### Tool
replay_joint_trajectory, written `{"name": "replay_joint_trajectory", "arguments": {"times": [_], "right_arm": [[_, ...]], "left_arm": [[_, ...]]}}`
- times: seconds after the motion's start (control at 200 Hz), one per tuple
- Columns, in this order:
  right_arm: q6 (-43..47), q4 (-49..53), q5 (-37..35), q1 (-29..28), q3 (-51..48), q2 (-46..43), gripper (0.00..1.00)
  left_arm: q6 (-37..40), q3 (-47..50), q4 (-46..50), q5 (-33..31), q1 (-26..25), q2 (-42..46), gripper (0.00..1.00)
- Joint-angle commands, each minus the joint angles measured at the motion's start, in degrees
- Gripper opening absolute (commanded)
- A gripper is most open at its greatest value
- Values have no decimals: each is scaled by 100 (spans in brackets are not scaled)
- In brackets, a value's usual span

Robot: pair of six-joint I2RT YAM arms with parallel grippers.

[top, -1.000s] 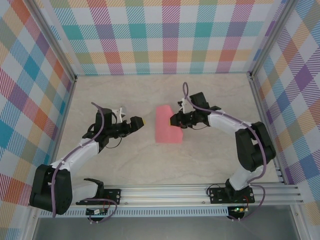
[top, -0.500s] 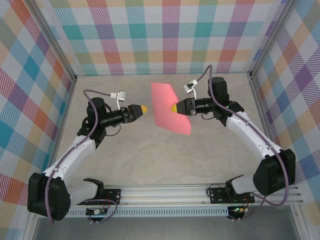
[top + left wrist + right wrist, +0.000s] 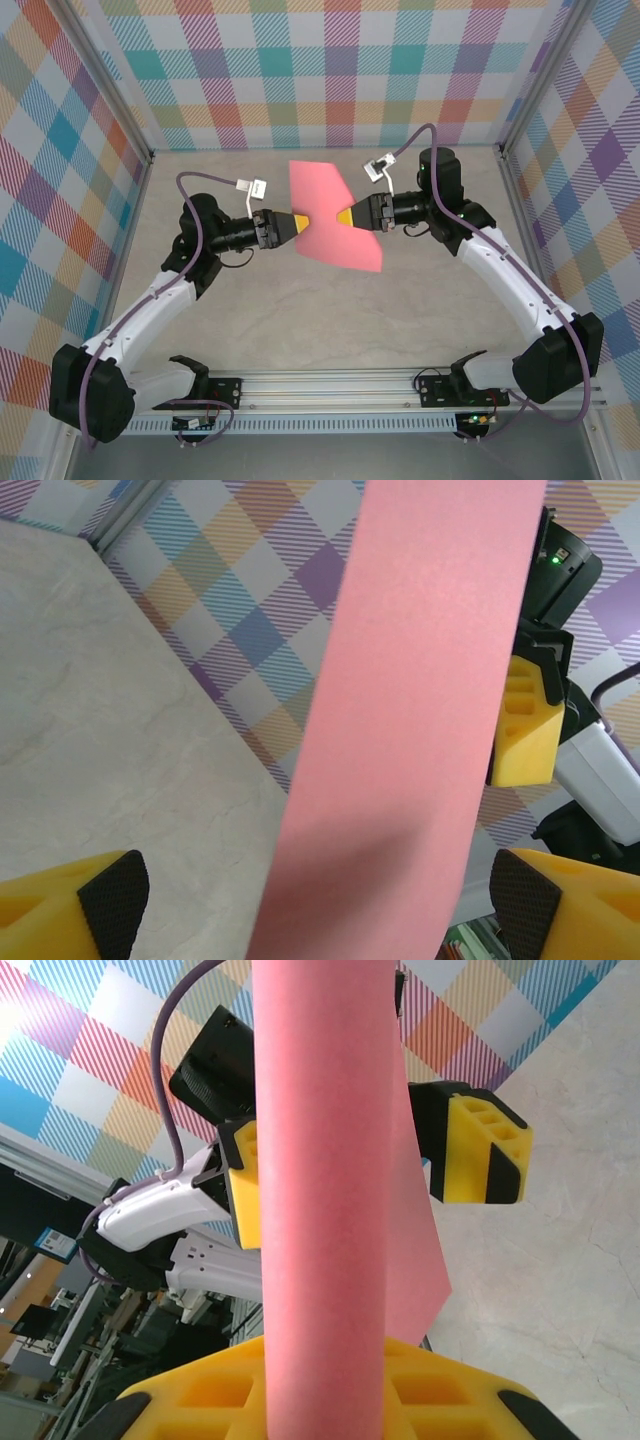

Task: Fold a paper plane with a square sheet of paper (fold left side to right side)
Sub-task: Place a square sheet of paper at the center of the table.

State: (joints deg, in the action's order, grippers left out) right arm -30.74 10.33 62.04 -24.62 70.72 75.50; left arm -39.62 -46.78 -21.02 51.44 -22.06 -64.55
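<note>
Square sheet of paper [image 3: 340, 245], held aloft, runs 11 to 5 o'clock. Right end effector [image 3: 343, 217] pinches it; left end effector [image 3: 302, 222] is spread astride its edge.

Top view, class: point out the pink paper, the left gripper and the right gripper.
pink paper [image 3: 355, 245]: top view, lower half.
left gripper [image 3: 302, 224]: top view, yellow fingertips.
right gripper [image 3: 343, 217]: top view, yellow fingertips.

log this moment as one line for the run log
right gripper: shut on pink sheet | left gripper: open, jaws either side of sheet's edge | sheet: lifted off table
</note>
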Motion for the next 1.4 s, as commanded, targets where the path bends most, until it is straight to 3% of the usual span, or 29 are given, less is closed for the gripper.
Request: {"name": "replay_joint_trajectory", "arguments": {"times": [0.0, 0.205, 0.335, 0.55, 0.64, 0.825, 0.95, 1.105, 1.225, 1.395], "right_arm": [[-36, -139, 28, -25, 56, -144, 23], [433, 599, -389, -23, 184, -84, 26], [855, 1328, -1118, 8, 273, -67, 40], [1377, 2691, -3380, 85, 372, 131, 70], [1461, 3008, -4225, 81, 325, 321, 78], [1344, 2905, -4658, 80, -83, 759, 83], [1075, 2346, -4330, 80, -435, 1060, 74], [646, 1538, -3690, 59, -659, 1629, 49], [457, 1253, -3594, -44, -596, 2238, 32], [464, 1293, -3768, -179, -375, 2972, 24]], "left_arm": [[57, -182, -231, 72, -104, 220, 84], [355, -123, 288, -150, -123, 270, 33], [553, 18, 660, -375, -123, 234, 10], [897, 387, 1415, -1024, -123, -44, 3], [911, 577, 1578, -1397, -123, -422, 2], [879, 727, 1586, -1798, -123, -1770, 2], [827, 598, 1390, -1904, -123, -2594, 0], [1044, 254, 1723, -2166, -122, -2952, 0], [1154, 101, 1933, -2206, -123, -3035, 0], [1279, 27, 2148, -2185, -123, -3037, 1]]}}
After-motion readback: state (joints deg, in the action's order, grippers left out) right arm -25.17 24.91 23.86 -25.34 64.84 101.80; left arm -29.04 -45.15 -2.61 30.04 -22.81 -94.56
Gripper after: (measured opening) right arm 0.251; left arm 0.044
